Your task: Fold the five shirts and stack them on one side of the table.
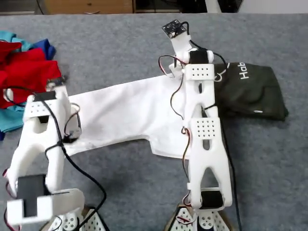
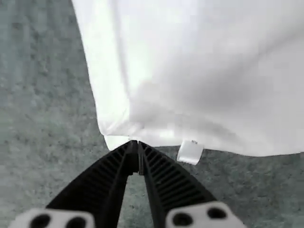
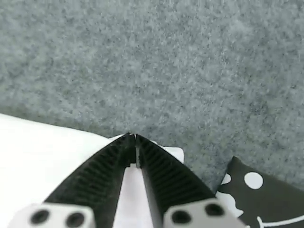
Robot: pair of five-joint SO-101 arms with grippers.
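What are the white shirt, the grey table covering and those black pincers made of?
The white shirt looks like soft, matte cotton-type cloth: it folds and creases. The table covering seems grey felt or short carpet, fuzzy and speckled. The fingers look like hard black plastic, matte, with moulded ridges.

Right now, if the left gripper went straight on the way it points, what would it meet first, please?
The white shirt. The left gripper has its shut tips right at the shirt's hem, seemingly pinching the corner, and the cloth spreads out directly ahead of it.
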